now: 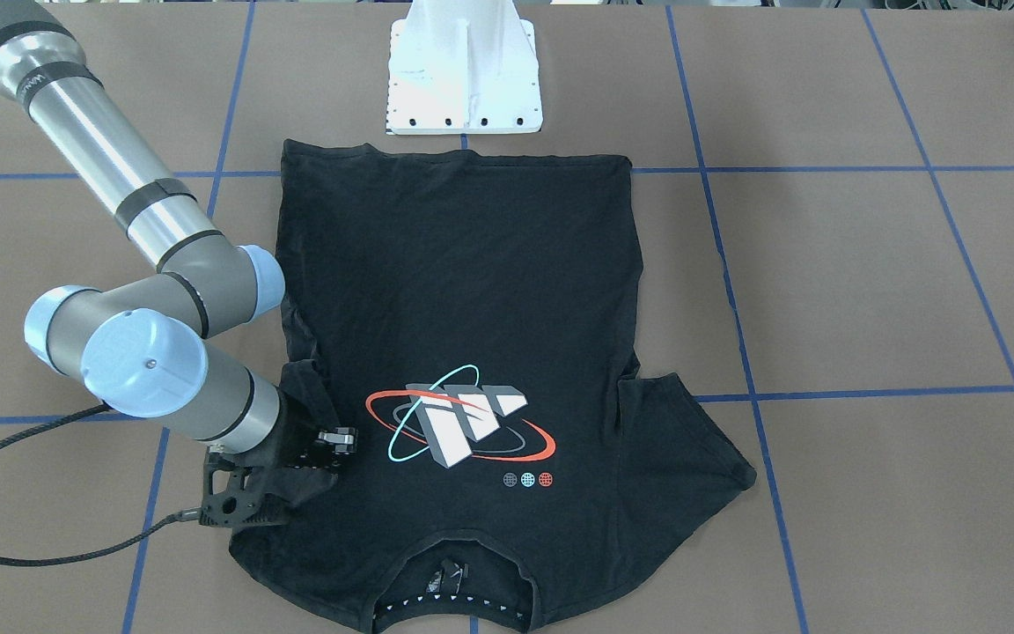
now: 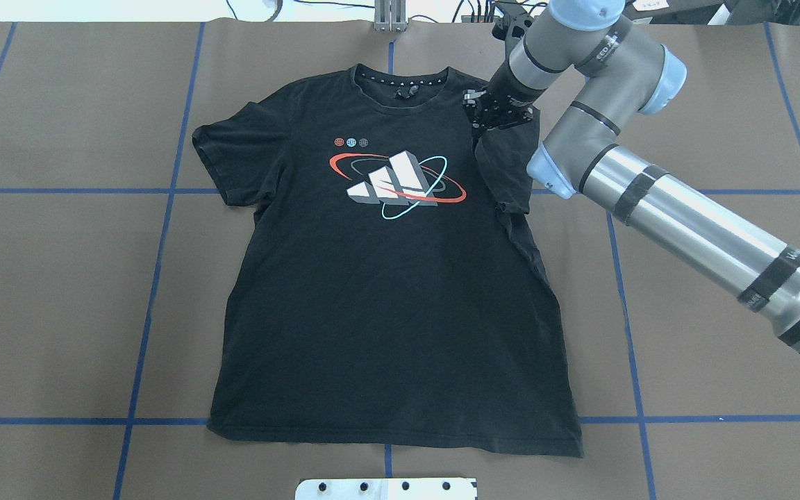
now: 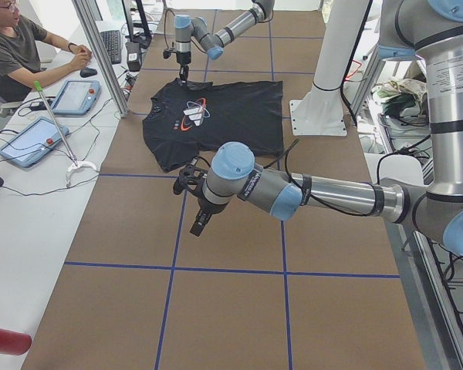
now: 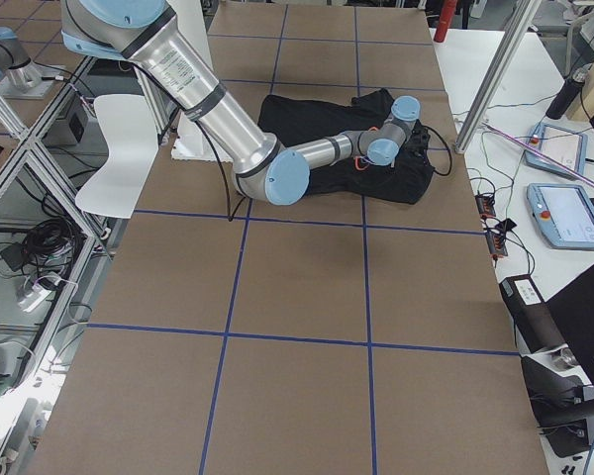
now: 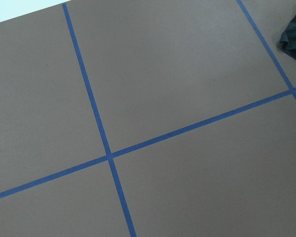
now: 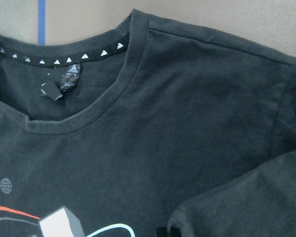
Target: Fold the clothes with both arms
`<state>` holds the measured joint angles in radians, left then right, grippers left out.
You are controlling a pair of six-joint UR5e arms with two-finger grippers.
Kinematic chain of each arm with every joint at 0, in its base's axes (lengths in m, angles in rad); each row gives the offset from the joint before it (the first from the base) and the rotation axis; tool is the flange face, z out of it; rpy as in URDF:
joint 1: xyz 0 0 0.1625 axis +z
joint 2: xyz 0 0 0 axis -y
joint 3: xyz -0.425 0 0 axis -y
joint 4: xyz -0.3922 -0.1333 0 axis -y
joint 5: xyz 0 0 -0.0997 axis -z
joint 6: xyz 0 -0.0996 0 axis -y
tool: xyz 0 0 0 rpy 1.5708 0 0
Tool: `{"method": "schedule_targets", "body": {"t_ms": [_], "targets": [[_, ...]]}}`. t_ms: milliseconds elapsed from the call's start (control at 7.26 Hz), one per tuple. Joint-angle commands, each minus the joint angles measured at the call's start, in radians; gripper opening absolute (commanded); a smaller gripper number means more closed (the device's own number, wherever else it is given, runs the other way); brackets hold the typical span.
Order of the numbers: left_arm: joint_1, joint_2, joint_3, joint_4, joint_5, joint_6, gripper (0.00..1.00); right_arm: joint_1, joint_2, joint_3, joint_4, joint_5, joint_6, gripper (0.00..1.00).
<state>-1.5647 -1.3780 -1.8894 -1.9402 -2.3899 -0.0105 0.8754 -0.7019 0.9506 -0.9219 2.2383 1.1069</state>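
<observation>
Overhead exterior shows T-shirt [image 2: 386,298] sleeve under right pincer [image 2: 481,125].

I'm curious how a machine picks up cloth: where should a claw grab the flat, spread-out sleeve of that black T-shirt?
Probably the sleeve at its outer hem, coming in from the robot's left over the bare table. That sleeve lies flat and juts out from the body of the T-shirt, so its edge is free to pinch.
</observation>
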Motion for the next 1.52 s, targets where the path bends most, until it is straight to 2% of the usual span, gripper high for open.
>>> {"method": "schedule_targets", "body": {"t_ms": [0,275,413,551,689,826,1102,1240,1377], "targets": [[0.0,-0.003,-0.002,0.0,-0.002,-0.002,1.0,-0.029,0.024,-0.024,0.005,-0.017,0.002,0.0],[0.018,-0.054,0.006,0.001,-0.005,-0.009,1.0,-0.033,0.024,-0.01,0.008,-0.014,0.004,0.01],[0.046,-0.106,0.015,0.001,-0.047,-0.072,1.0,-0.035,0.021,0.008,0.008,-0.013,0.005,0.34],[0.087,-0.171,0.041,-0.009,-0.061,-0.144,1.0,-0.036,0.01,0.034,0.012,-0.014,0.007,0.99],[0.094,-0.258,0.124,-0.091,-0.061,-0.193,1.0,-0.038,-0.004,0.057,0.021,-0.016,0.008,1.0],[0.109,-0.377,0.26,-0.179,-0.063,-0.332,0.99,-0.038,-0.03,0.1,0.021,-0.016,0.008,1.0],[0.274,-0.505,0.453,-0.403,-0.048,-0.555,0.99,-0.038,-0.124,0.213,0.021,-0.009,0.008,1.0],[0.325,-0.568,0.53,-0.431,-0.041,-0.568,0.99,-0.038,-0.183,0.273,0.021,-0.003,0.007,1.0],[0.35,-0.598,0.542,-0.427,0.03,-0.63,0.99,-0.038,-0.227,0.313,0.023,0.018,0.004,1.0]]}}
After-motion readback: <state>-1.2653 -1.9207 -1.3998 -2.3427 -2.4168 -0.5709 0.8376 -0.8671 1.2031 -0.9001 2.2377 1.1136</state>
